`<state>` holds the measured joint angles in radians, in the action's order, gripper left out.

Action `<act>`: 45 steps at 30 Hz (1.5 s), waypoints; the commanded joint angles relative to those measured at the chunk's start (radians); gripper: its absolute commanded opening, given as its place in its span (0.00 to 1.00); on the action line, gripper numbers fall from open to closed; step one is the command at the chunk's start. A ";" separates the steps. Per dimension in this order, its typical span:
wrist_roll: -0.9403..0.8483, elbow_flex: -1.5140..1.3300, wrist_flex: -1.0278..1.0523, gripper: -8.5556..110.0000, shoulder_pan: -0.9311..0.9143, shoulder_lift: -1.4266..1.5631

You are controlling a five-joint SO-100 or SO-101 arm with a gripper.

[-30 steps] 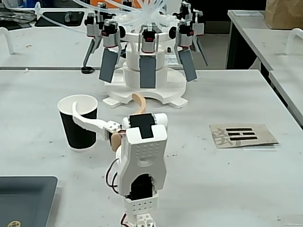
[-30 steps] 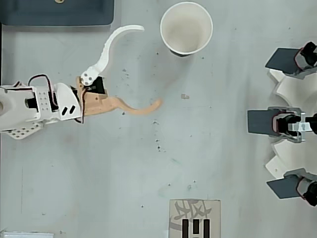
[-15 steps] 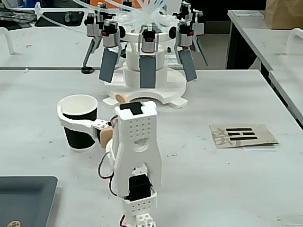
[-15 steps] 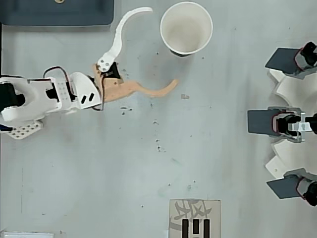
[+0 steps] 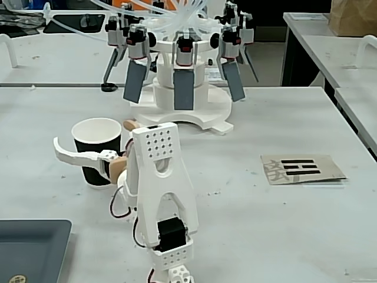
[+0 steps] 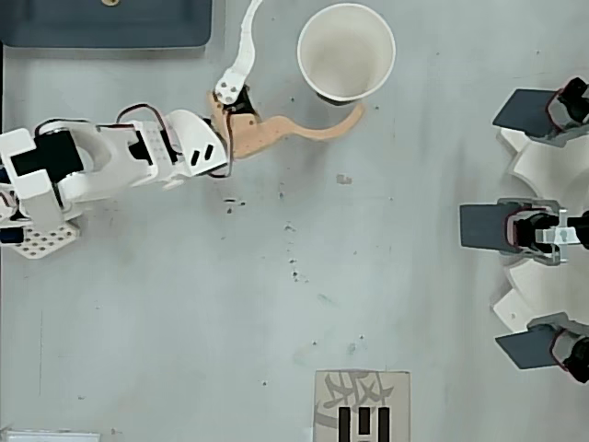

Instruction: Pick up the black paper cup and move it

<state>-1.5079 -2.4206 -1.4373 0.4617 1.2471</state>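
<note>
Reaching for the cup with fingers spread

Standing at the bottom centre of the fixed view, the white arm (image 5: 159, 194) leans toward the left of the frame, with a dark tray (image 5: 29, 247) in the lower left corner on the grey tabletop (image 5: 283, 224). The tool (image 6: 304, 55) is open wide: in the overhead view its tan finger (image 6: 304, 129) curves along the lower edge of the black paper cup (image 6: 347, 51), its tip touching or just beside the rim there, while the white finger (image 6: 245, 41) runs up to the top edge of the frame, apart from the cup on its left.

The cup stands upright, white inside, at the top centre of the overhead view; in the fixed view (image 5: 98, 150) it is left of centre, partly behind the white finger.

A printed card (image 5: 301, 168) lies on the right of the fixed view. Farther back, a white stand with dark paddles (image 5: 182, 88) fills the upper middle.
</note>
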 commanded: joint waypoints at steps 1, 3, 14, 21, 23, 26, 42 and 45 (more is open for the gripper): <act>0.000 0.100 0.031 0.45 0.009 -0.006; 0.002 0.135 0.049 0.45 0.009 -0.029; 0.003 0.247 0.118 0.45 0.025 -0.112; 0.003 0.301 0.164 0.43 0.040 -0.149; 0.003 0.321 0.181 0.43 0.043 -0.158; 0.003 0.348 0.199 0.42 0.043 -0.169; 0.008 0.371 0.216 0.28 0.043 -0.186; 0.008 0.371 0.215 0.24 0.043 -0.187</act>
<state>-1.5079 -2.0939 -1.2226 0.4955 1.0508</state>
